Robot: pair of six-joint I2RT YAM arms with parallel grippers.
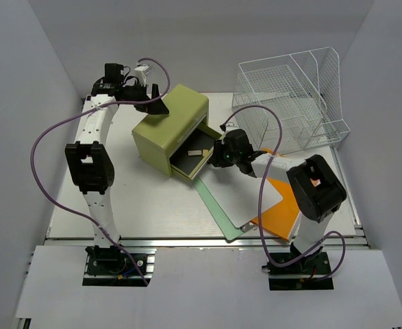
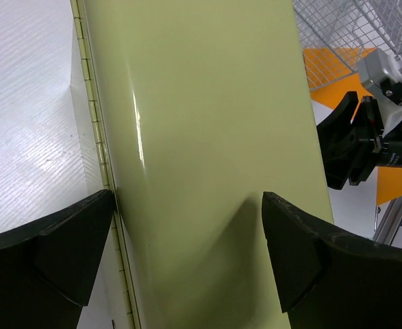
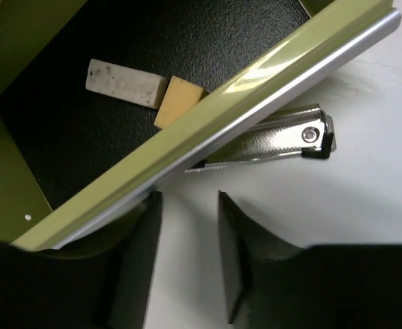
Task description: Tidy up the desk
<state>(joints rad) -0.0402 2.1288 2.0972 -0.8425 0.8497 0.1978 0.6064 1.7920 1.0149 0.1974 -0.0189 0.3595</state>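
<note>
The large white rectangular desk (image 1: 153,199) lies beneath both arms. The olive-green metal drawer box (image 1: 173,120) stands on it, with 2 small eraser blocks (image 3: 125,82) in its open drawer. The left gripper (image 2: 187,247) hangs spread wide over the box top, grasping nothing. The right gripper (image 3: 190,205) is at the drawer front, jaws narrowly apart and empty.

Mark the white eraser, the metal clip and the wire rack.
white eraser (image 3: 125,83): right wrist view, middle of its top face.
metal clip (image 3: 269,142): right wrist view, its silver plate.
wire rack (image 1: 272,92): top external view, upper mesh.

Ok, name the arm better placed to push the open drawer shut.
Right, probably: the right gripper sits just at the drawer's front edge, while the left gripper hovers open over the green box's top.
</note>
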